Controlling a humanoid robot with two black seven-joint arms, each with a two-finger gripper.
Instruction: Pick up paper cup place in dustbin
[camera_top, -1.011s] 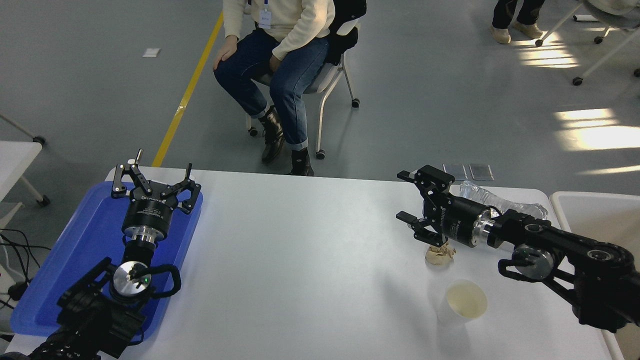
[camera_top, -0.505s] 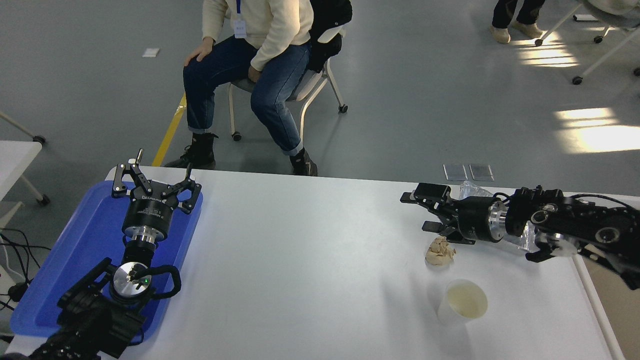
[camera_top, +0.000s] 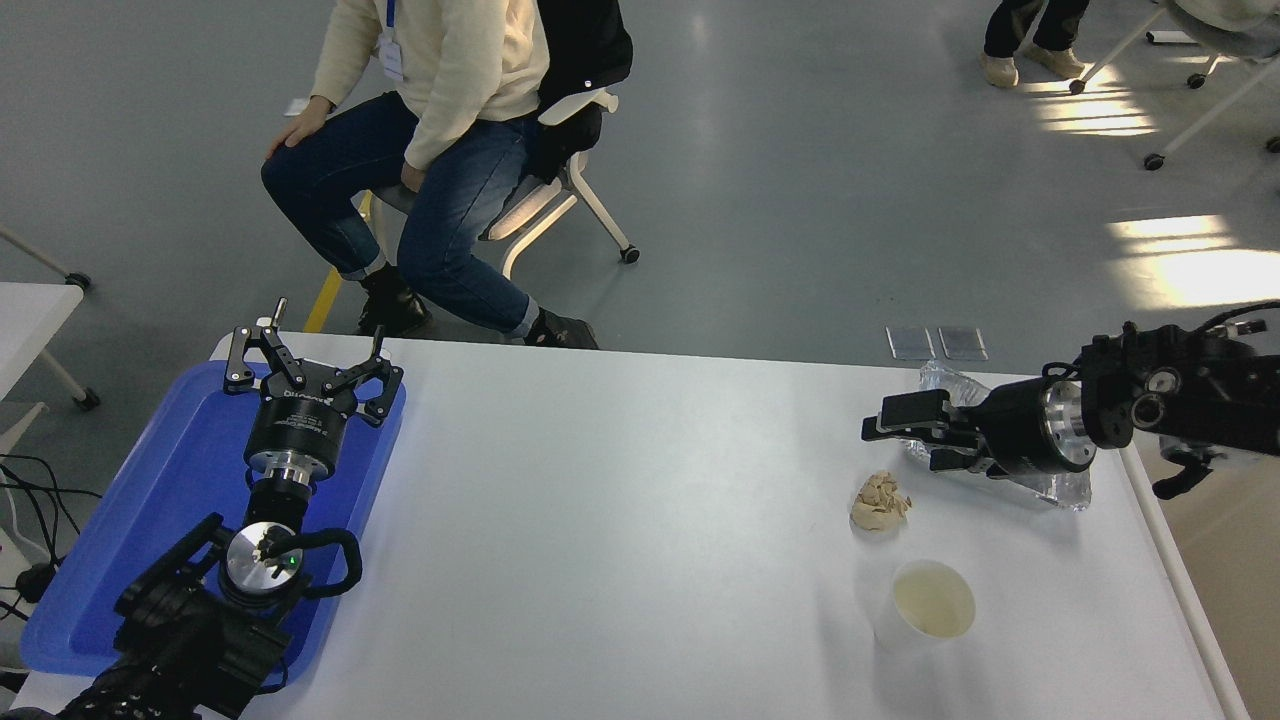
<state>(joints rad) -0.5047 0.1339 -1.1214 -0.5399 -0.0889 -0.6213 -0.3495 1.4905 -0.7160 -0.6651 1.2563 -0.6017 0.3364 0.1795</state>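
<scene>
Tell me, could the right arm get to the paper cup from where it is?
Probably yes. The right gripper hangs open above the table's far right, and the cup stands upright nearer the camera with bare table around it. Only the paper wad lies between them, low and off to the side.

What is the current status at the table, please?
Left pincer parked open over blue tray. Right pincer open, empty, above foil bag. Paper cup upright, untouched. Crumpled paper wad between.

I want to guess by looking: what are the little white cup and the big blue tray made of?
The small white tapered cup looks like matte paper, with a rolled rim and cream inside. The flat blue tray looks like smooth moulded plastic, faintly glossy, with rounded corners.
</scene>
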